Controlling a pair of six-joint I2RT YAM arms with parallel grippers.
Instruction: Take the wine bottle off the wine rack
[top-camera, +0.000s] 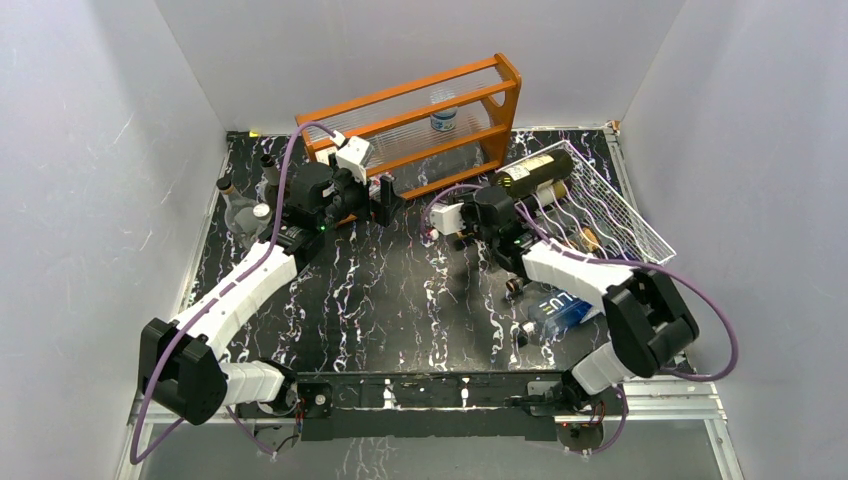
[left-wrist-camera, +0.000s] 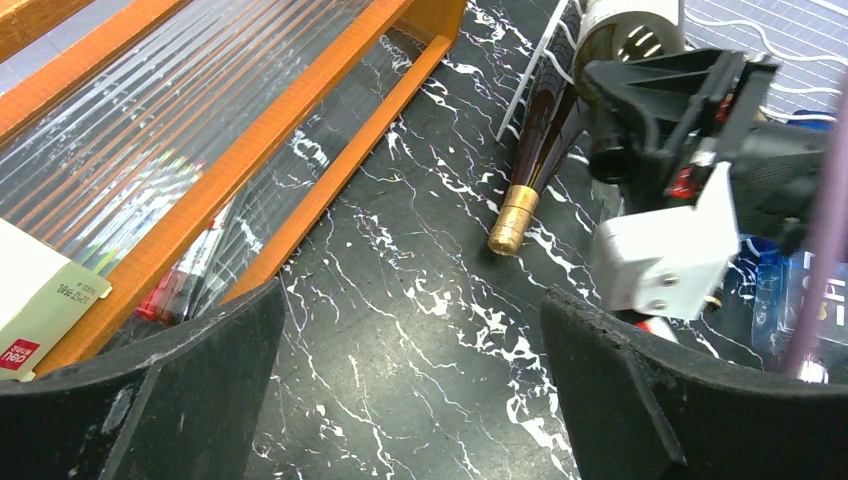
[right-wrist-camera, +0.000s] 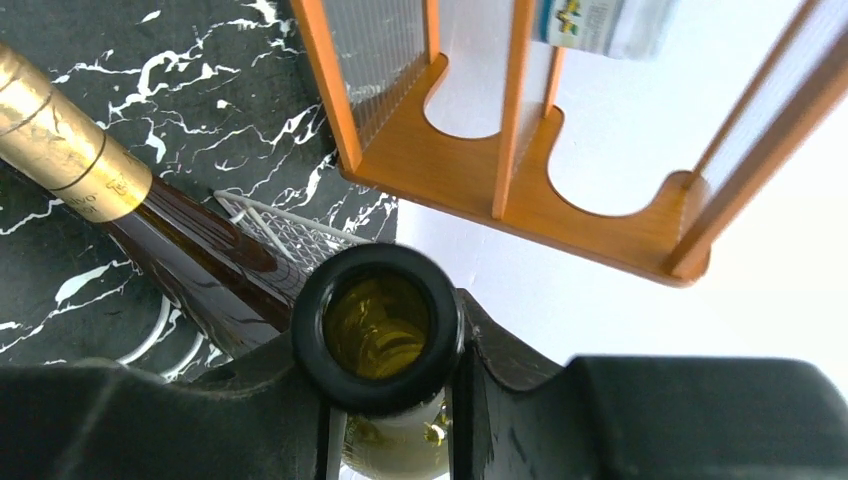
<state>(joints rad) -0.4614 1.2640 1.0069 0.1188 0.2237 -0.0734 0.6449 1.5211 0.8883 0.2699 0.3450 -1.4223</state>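
Note:
The white wire rack (top-camera: 612, 205) lies at the right rear of the table. My right gripper (top-camera: 498, 205) is shut on the neck of a dark wine bottle with a cream label (top-camera: 537, 170). The bottle is tilted, with its body over the rack's far-left corner. In the right wrist view its open mouth (right-wrist-camera: 378, 325) sits clamped between my fingers (right-wrist-camera: 385, 345). A second dark bottle with a gold foil neck (right-wrist-camera: 60, 140) lies with its body in the rack (right-wrist-camera: 290, 225) and its neck out on the table (left-wrist-camera: 515, 215). My left gripper (top-camera: 368, 200) is open and empty above the table (left-wrist-camera: 415, 380).
An orange wooden shelf with clear ribbed panels (top-camera: 420, 120) stands at the back and holds a water bottle (top-camera: 443, 118). Clear bottles (top-camera: 240, 210) stand at the left edge. A clear bottle with a blue label (top-camera: 560, 308) lies by the right arm. Pens (left-wrist-camera: 190, 280) and a box (left-wrist-camera: 40, 300) sit in the shelf.

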